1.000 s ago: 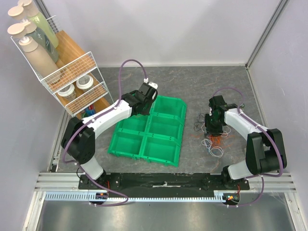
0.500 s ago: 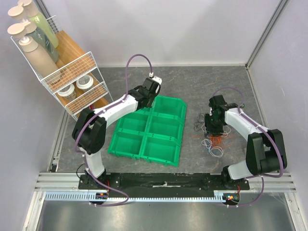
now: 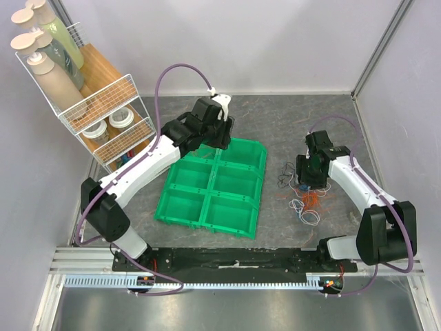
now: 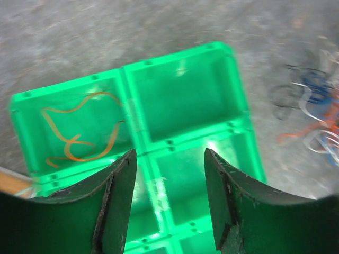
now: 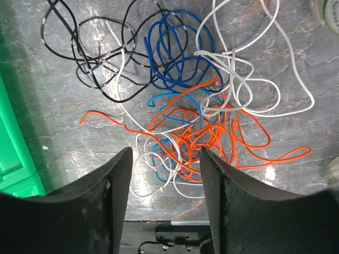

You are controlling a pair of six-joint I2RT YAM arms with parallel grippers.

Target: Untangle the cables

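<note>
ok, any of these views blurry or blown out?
Left wrist: blurred throughout, glare patch on the green plastic compartment tray; right wrist: sharp, tangled pile of coloured cables crisp, sheen on the grey stone-look tabletop; top external: evenly lit, in focus.

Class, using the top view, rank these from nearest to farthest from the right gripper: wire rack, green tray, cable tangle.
1. Cable tangle, on the table's right side, at the right gripper.
2. Green tray, mid-table, to the gripper's left.
3. Wire rack, far left corner.
</note>
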